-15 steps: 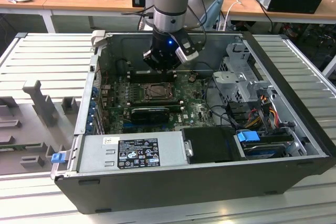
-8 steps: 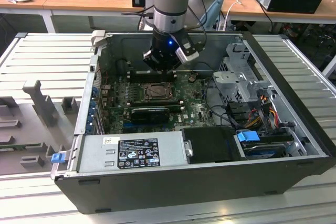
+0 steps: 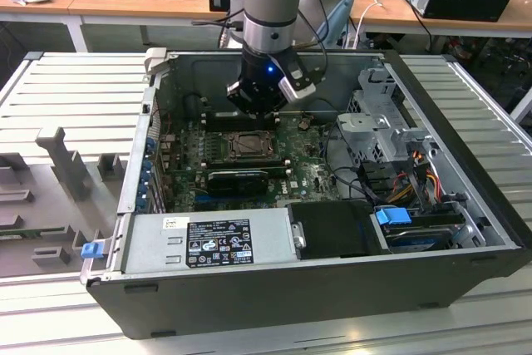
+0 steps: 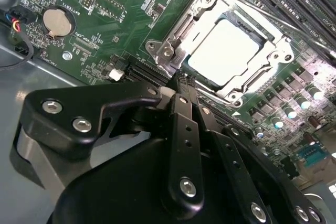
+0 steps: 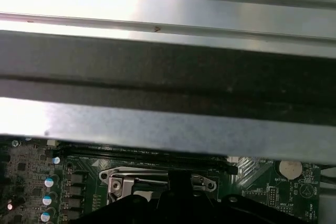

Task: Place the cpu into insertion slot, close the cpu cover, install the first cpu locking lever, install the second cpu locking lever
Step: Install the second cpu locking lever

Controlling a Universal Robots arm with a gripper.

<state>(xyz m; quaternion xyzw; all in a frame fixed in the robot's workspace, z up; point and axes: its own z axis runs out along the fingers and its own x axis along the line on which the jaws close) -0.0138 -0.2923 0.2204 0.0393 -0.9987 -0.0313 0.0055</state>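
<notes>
Exterior view: the arm (image 3: 270, 6) reaches straight down into the open computer case (image 3: 465, 205), its wrist just above the green motherboard (image 3: 307, 176) (the fingertips hide behind the wrist here).
Second wrist view: the fingers (image 4: 185, 129) lie together, narrow, with nothing between them; their tips meet at the near edge of the cpu cover (image 4: 181, 35).
First wrist view: the case wall (image 5: 168, 82) in grey and dark bands, and under it a strip of board with the cover's frame (image 5: 157, 178) just ahead of the dark gripper body.
Pincer: the gripper (image 4: 181, 77) is pinched to a close, empty, tips touching or nearly touching the cover's corner (I cannot tell which).
Cpu: the cpu (image 4: 223, 51) sits flat in the insertion slot (image 3: 249, 146), just beyond the fingertips.
Cover: down over the chip, framing its pale top.
</notes>
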